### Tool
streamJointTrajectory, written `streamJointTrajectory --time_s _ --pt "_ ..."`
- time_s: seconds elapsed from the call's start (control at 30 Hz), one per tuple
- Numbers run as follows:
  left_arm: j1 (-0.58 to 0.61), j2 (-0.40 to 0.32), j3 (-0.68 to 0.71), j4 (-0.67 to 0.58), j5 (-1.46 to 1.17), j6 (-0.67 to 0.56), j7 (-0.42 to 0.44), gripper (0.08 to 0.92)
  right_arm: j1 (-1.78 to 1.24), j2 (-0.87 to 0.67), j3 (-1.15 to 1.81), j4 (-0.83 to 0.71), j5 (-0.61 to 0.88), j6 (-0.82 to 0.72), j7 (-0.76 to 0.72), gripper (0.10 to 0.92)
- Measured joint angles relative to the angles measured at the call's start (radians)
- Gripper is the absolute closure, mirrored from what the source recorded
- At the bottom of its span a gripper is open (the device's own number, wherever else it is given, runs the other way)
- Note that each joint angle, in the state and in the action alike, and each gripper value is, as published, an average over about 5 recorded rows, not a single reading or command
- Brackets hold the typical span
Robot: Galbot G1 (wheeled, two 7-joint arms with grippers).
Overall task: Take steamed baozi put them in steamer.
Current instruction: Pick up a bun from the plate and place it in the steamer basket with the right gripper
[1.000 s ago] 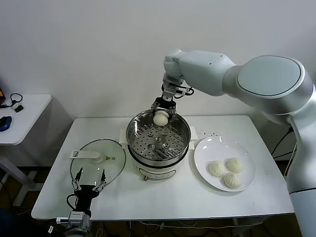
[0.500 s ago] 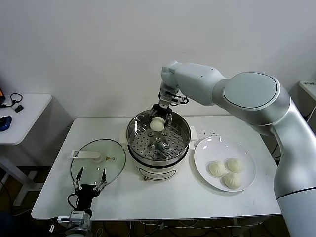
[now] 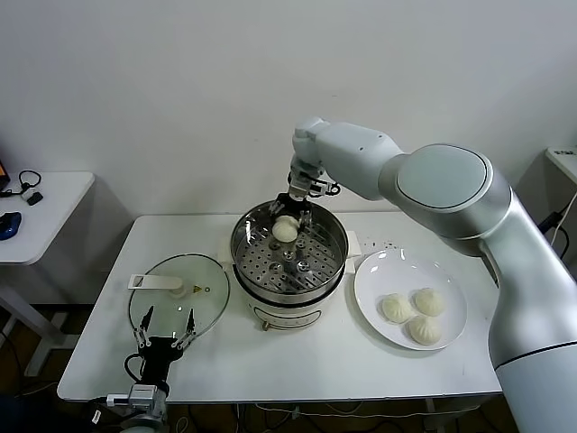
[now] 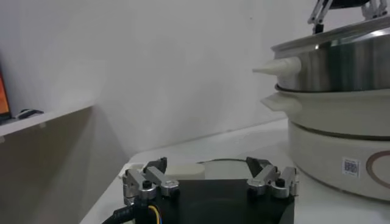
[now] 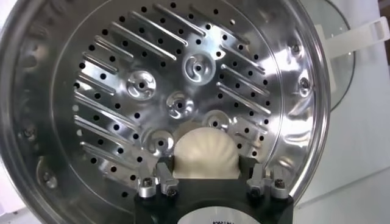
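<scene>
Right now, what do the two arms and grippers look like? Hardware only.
The right arm is bulky, with glossy white shells and a grey oval cap at the joint. The right gripper is dark with slim silver fingers fastened by small screws. The left gripper has a black body, silver fingers with black tips, and black cabling with a yellow wire at its base.

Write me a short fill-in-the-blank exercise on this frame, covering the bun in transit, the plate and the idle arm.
1. The right gripper holds one cream-white pleated baozi over the round shiny steel ____.
2. The flat white plate still carries ____ baozi.
3. The round glass lid lies on the white table, on the steamer's ____ side.
4. The left gripper waits near the table's front edge with its fingers ____.

Missing words: steamer; three; left; open
</scene>
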Motion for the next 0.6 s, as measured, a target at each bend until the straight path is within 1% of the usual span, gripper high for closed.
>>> streamJointTrajectory --time_s 0.3,0.5,0.6 --pt "0.001 0.000 -0.002 0.001 0.000 -0.005 -0.001 0.177 -0.005 0.009 0.005 -0.010 -0.003 0.000 -0.001 0.304" --pt "0.003 0.000 -0.002 0.000 0.000 -0.006 -0.002 0.177 0.003 0.009 0.000 -0.001 0.000 0.000 -0.011 0.216" --pt "0.003 0.000 0.000 -0.002 0.000 -0.006 -0.002 0.177 0.011 0.005 -0.004 0.006 0.005 0.000 -0.019 0.204"
